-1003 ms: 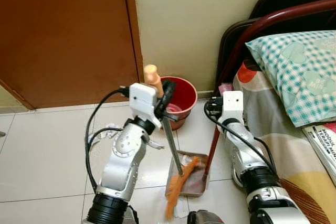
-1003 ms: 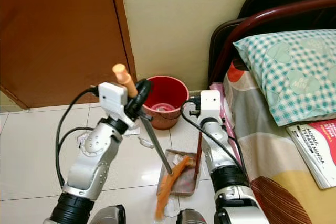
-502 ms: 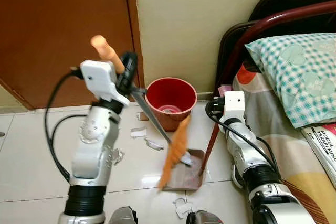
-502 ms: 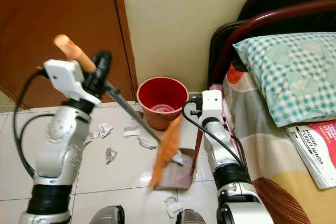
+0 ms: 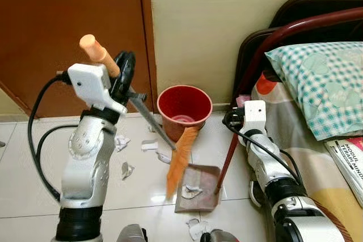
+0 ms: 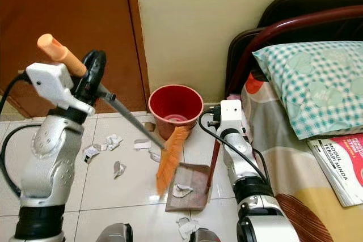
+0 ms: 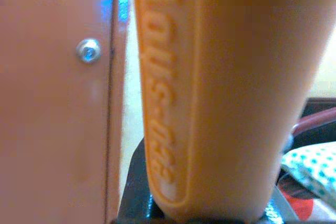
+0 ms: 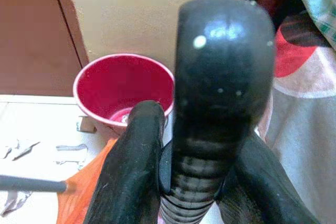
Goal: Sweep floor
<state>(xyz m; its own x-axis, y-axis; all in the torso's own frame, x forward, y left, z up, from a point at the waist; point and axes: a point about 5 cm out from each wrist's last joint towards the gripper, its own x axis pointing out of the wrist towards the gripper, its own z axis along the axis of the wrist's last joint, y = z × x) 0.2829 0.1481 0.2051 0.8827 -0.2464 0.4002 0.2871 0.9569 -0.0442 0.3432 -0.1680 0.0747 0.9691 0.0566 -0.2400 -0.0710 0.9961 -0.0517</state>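
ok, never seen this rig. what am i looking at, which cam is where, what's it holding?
It is a humanoid robot sweeping a tiled bedroom floor. The two wide pictures come from a stereo camera on its head, looking down past both silver arms. The two close-ups come from a camera on each wrist, looking along that gripper's black fingers.

The left gripper is shut on the broom near its orange handle top, which takes up most of the left wrist view. The orange bristles hang beside the dustpan.

The right gripper is shut on the dustpan handle, a dark red rod that stands up from the pan.

On the floor: torn paper scraps, one scrap already in the pan, and a red bucket by the wall. A bed with a checked pillow is on the robot's right.
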